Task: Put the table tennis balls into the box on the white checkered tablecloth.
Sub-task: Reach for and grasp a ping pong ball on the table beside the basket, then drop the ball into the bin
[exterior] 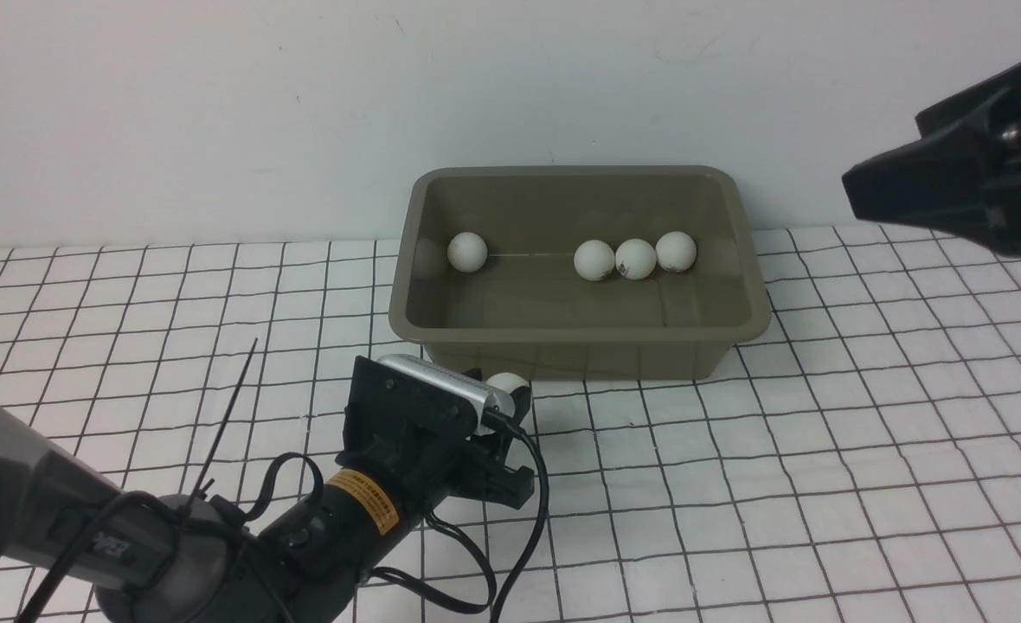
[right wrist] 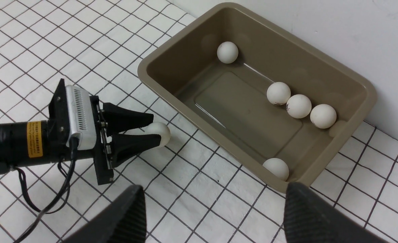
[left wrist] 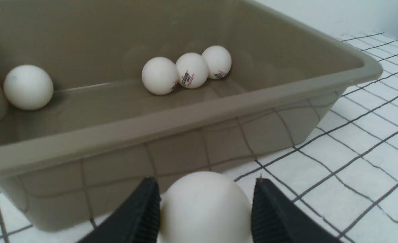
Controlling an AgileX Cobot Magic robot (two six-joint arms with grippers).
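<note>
The olive-grey box (exterior: pixel 580 333) stands on the white checkered tablecloth (exterior: pixel 822 450) by the back wall. Several table tennis balls lie inside it: one apart (exterior: pixel 467 252), three in a row (exterior: pixel 636 258), and one in a near corner (right wrist: pixel 276 168). My left gripper (exterior: pixel 510 396) is shut on another ball (left wrist: pixel 204 206), low over the cloth just in front of the box's near wall (left wrist: pixel 185 148). The right wrist view shows this ball (right wrist: pixel 160 132) between the black fingers (right wrist: pixel 131 118). My right gripper (right wrist: pixel 215 192) hangs open and empty, high at the right (exterior: pixel 865 186).
A white wall rises right behind the box. The left arm's cables (exterior: pixel 510 519) trail over the cloth near the front edge. Checkered cloth stretches to the left and right of the box.
</note>
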